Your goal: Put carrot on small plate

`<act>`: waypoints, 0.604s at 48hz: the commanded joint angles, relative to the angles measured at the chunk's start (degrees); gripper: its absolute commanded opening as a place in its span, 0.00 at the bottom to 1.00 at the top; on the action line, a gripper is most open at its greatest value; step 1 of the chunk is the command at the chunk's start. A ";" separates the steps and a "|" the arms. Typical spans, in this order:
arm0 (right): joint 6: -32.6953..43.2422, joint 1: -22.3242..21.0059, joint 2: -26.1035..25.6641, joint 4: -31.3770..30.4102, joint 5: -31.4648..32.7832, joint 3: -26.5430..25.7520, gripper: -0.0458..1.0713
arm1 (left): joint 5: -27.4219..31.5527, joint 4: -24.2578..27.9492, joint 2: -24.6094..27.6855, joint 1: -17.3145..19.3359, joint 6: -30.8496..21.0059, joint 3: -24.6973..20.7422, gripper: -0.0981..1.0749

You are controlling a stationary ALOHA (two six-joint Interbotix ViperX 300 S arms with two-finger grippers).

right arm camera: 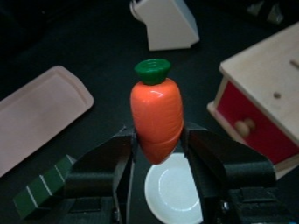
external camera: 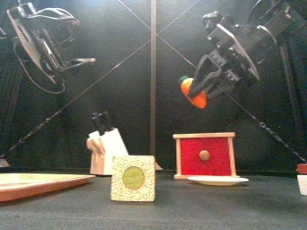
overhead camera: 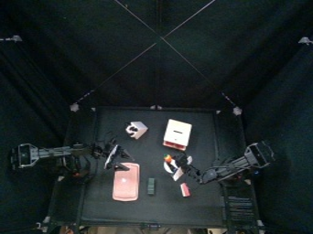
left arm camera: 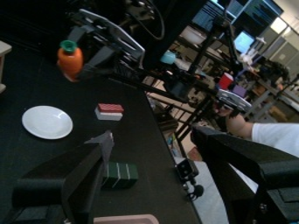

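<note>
Right wrist view: right gripper (right arm camera: 160, 157) fingers clamped on the carrot (right arm camera: 156, 109), green cap pointing away from the wrist, held in the air directly above the small plate (right arm camera: 176, 188). Front view: right arm angled down from upper right, carrot (external camera: 192, 91) well clear of the worktop (external camera: 240, 202), plate (external camera: 218, 180) in front of the red-faced box (external camera: 204, 154). Left gripper (left arm camera: 152, 157) raised at the left side, fingers spread, holding nothing. Green block (external camera: 133, 178) has a patterned face; no readable writing.

Dim black pen, soft blur, bright room beyond.
</note>
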 commanded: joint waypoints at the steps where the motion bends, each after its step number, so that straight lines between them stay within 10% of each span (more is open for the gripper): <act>1: -0.09 -2.11 -1.41 1.05 5.45 0.70 0.69 | -0.18 -1.41 -2.02 -0.79 1.67 0.26 0.96; 29: 0.00 -10.90 4.57 3.34 23.91 5.80 0.71 | 2.11 -3.08 -4.04 -1.05 2.72 3.60 0.96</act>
